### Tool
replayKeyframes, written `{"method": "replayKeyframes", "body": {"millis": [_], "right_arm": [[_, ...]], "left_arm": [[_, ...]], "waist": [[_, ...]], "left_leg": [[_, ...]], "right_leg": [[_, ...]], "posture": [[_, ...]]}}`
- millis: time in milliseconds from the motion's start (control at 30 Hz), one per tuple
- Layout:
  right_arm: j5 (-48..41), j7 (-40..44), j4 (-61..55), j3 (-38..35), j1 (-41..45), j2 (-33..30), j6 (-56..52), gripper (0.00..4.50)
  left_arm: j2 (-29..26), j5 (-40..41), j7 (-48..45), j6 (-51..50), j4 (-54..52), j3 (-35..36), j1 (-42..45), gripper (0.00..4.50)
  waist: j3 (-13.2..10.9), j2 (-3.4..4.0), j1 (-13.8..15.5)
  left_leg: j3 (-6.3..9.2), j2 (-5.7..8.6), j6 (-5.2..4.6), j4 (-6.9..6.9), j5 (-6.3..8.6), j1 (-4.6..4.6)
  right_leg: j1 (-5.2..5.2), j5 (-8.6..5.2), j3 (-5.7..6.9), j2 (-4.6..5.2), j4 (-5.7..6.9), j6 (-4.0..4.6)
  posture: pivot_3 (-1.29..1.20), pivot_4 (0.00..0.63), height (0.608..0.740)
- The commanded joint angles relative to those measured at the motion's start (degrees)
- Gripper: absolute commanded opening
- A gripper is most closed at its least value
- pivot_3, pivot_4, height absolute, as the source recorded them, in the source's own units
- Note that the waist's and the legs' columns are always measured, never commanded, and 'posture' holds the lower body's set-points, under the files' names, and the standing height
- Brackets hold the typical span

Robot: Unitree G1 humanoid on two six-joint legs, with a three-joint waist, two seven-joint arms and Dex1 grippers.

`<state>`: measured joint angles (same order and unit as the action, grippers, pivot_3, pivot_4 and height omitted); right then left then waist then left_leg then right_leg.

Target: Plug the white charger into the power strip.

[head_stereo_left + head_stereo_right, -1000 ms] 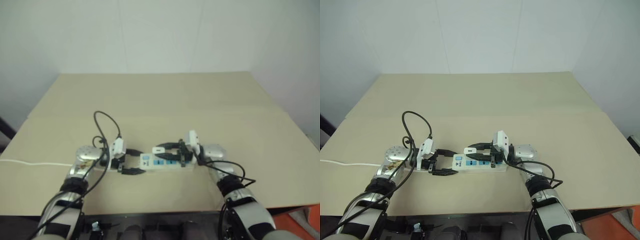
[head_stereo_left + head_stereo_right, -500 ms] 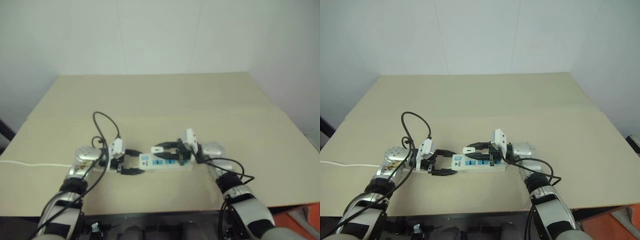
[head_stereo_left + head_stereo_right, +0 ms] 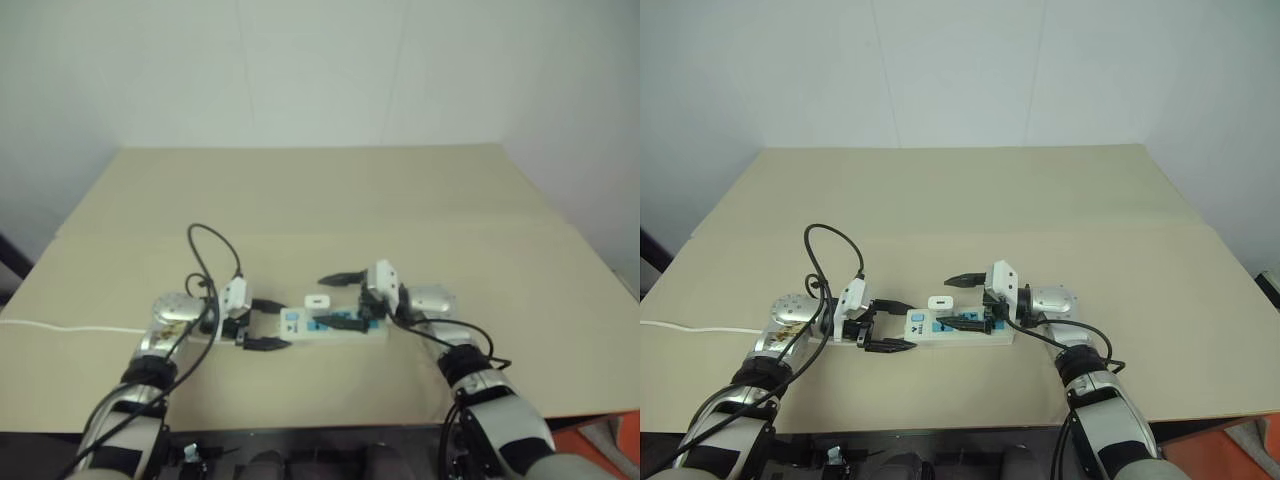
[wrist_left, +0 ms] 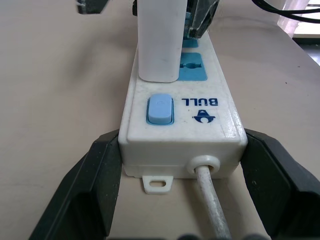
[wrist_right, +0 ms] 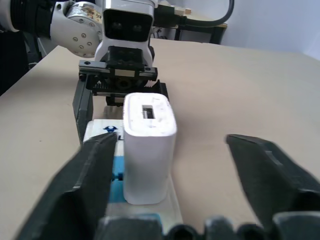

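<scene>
The white charger (image 5: 149,150) stands upright in the power strip (image 4: 180,127), in the socket next to the blue switch (image 4: 160,109), and appears fully seated. The left hand (image 4: 177,192) is clamped on the strip's cord end, evidently to steady it on the tabletop (image 3: 970,200). The right hand (image 3: 962,301) has its fingers spread apart either side of the charger, touching nothing.
</scene>
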<state>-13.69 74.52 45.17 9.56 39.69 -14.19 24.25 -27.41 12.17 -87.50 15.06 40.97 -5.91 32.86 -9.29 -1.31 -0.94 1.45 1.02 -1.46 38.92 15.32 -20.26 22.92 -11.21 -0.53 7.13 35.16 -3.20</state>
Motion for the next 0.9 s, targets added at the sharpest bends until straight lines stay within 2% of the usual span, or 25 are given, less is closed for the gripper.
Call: {"method": "replayKeyframes", "body": {"millis": [33, 100, 233, 367, 500, 567, 667, 833, 900], "right_arm": [[2.1, 1.1, 2.7, 0.5, -1.5, -0.9, -2.2, 4.48], [2.4, 1.1, 2.6, 0.4, -1.6, -1.1, -2.0, 4.48], [2.1, 0.6, 2.3, -0.1, -1.9, -1.2, -1.9, 4.50], [-1.0, 5.3, -1.4, -0.9, -2.5, -2.5, -8.6, 4.50], [-5.4, 6.5, -14.8, -2.8, -6.0, -6.3, -16.0, 4.50], [-7.9, 5.1, -22.0, -5.0, -8.0, -8.4, -18.3, 4.50], [-9.6, 2.5, -32.3, -8.7, -11.5, -13.8, -21.5, 4.50], [-10.0, 1.3, -45.0, -14.4, -20.1, -26.0, -26.1, 4.50], [-10.1, -0.6, -49.5, -16.0, -23.8, -31.6, -33.2, 4.50]], "left_arm": [[-0.1, -0.7, -0.2, -0.7, -1.0, -0.9, -0.9, 3.22], [-0.5, -0.5, -0.5, -5.1, -0.9, -1.2, -0.2, 3.22], [-0.2, 0.8, -1.2, -4.3, -1.9, -0.1, -0.4, 4.48], [0.0, 1.3, 0.3, -1.3, -3.3, 1.3, -0.9, 4.48], [-3.9, 5.5, -1.6, -9.2, -14.9, 2.3, -3.1, 4.48], [-6.0, 8.3, -1.8, -13.2, -20.6, 3.5, -4.7, 4.48], [-9.1, 12.1, -0.7, -18.2, -28.0, 6.0, -7.5, 4.48], [-13.5, 13.5, 0.3, -20.4, -32.3, 9.3, -12.8, 4.48], [-14.4, 13.3, 1.1, -20.1, -32.2, 9.9, -14.3, 4.48]], "waist": [[0.0, 0.00, 0.0], [0.0, 0.00, 0.0], [0.0, -0.01, -0.1], [0.0, -0.01, 0.0], [0.0, -0.01, 0.0], [0.0, 0.01, 0.0], [-0.2, 0.17, 0.1], [-0.2, 0.22, 0.2], [-0.3, 0.19, 0.2]], "left_leg": [[0.00, 0.00, 0.00, -0.02, 0.00, 0.00], [0.00, 0.00, 0.00, -0.05, 0.00, 0.00], [-0.01, 0.00, 0.00, -0.08, 0.00, -0.04], [0.00, 0.00, 0.00, -0.14, 0.00, -0.15], [0.07, -0.01, 0.01, -0.14, 0.04, -0.56], [0.06, 0.00, 0.01, -0.11, 0.04, -1.08], [0.05, 0.00, 0.04, -0.06, 0.02, -1.76], [0.00, 0.01, -0.03, -0.09, 0.09, -1.90], [-0.01, 0.00, -0.05, -0.10, 0.13, -1.91]], "right_leg": [[-0.01, 0.00, 0.00, 0.00, -0.04, 0.00], [-0.02, 0.00, 0.01, 0.00, -0.08, 0.00], [0.01, -0.03, 0.01, 0.00, -0.10, -0.05], [0.11, -0.01, 0.02, 0.00, -0.15, -0.01], [0.41, -0.02, 0.06, 0.00, -0.20, -0.02], [1.01, -0.01, 0.02, 0.00, -0.12, -0.02], [1.64, 0.00, 0.02, 0.01, -0.03, -0.02], [1.64, -0.05, 0.07, 0.02, -0.19, -0.11], [1.61, -0.08, 0.11, 0.02, -0.25, -0.13]], "posture": [[0.00, 0.150, 0.740], [0.00, 0.150, 0.740], [0.00, 0.150, 0.740], [0.00, 0.150, 0.740], [0.00, 0.150, 0.740], [0.00, 0.150, 0.740], [0.00, 0.150, 0.740], [0.00, 0.150, 0.740], [0.00, 0.150, 0.740]]}}
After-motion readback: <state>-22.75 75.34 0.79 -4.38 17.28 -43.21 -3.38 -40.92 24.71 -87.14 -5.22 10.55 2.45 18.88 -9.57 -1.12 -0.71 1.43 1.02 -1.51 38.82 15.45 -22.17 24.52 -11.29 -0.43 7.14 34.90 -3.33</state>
